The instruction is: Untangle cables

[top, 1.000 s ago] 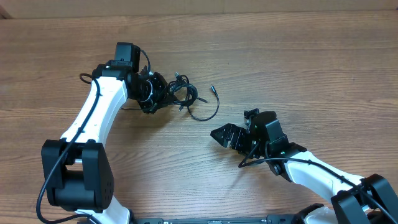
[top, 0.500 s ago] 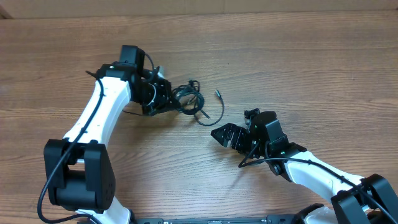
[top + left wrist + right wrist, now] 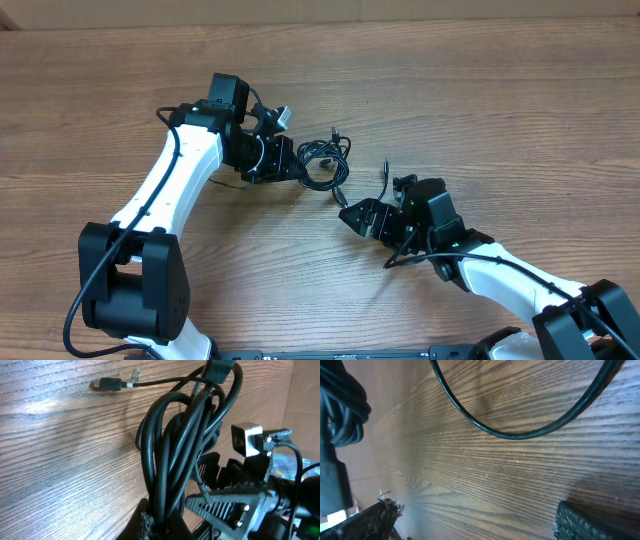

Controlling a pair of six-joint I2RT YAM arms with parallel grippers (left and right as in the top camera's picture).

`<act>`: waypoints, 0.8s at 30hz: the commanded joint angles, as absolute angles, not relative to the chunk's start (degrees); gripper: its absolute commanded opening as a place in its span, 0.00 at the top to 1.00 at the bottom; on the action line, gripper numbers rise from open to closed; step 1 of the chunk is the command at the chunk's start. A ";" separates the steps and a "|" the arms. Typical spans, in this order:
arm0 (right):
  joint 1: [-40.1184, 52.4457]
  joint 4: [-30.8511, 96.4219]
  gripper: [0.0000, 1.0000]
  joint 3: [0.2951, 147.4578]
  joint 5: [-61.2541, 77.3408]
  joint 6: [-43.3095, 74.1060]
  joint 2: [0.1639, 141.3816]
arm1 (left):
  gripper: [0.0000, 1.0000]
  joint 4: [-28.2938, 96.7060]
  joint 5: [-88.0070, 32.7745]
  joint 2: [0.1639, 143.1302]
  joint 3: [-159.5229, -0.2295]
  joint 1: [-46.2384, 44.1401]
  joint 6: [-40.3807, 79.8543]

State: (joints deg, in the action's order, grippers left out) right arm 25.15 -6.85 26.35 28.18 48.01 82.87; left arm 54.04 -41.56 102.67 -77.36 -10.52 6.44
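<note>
The cables (image 3: 322,160) are one knotted black bundle at the table's middle. My left gripper (image 3: 291,166) is shut on the bundle's left side. In the left wrist view the cords (image 3: 170,445) run up from between the pads (image 3: 165,522), and a small plug end (image 3: 107,383) rests on the wood. One loose loop (image 3: 383,172) trails right from the bundle. My right gripper (image 3: 350,215) is open and empty, just below and right of the bundle. In the right wrist view the loop (image 3: 520,435) curves ahead of the open gripper (image 3: 480,520), and the bundle (image 3: 340,410) is at the left.
The wooden table (image 3: 480,110) carries nothing else. The right gripper's fingers (image 3: 235,502) show close behind the bundle in the left wrist view. The arms' own thicker black wires run along their white links (image 3: 150,195).
My left gripper has moved right with the cable bundle, bringing it close to the right gripper. The loose loop and plug end came along. The right arm has not moved.
</note>
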 commanded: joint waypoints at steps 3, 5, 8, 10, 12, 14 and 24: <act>19.88 -7.29 0.00 26.65 33.91 47.88 82.06 | 0.96 53.93 -42.63 102.74 -78.04 -10.55 4.16; 16.47 -7.70 0.00 26.65 37.47 47.83 82.06 | 0.96 54.02 -43.13 102.74 -78.04 -10.55 1.50; 11.53 -9.52 0.00 26.65 45.15 45.45 82.06 | 0.96 54.50 -43.13 102.74 -78.04 -10.63 -3.79; 8.82 -11.33 0.00 26.65 51.42 43.05 82.06 | 0.96 55.07 -43.16 102.74 -78.04 -10.66 -6.57; 6.85 -12.67 0.00 26.65 56.93 40.84 82.06 | 0.96 55.48 -43.44 102.74 -78.04 -10.66 -8.08; 5.80 -12.86 0.00 26.65 59.40 39.70 82.06 | 0.96 55.96 -44.64 102.74 -78.04 -10.66 -9.78; 5.61 -12.86 0.07 26.65 61.87 38.87 82.08 | 0.96 57.17 -48.07 102.74 -78.04 -10.63 -14.15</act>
State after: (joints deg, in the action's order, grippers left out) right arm 5.93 -12.43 26.35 58.57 40.29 82.87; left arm 57.25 -45.34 102.67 -77.36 -10.52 -11.53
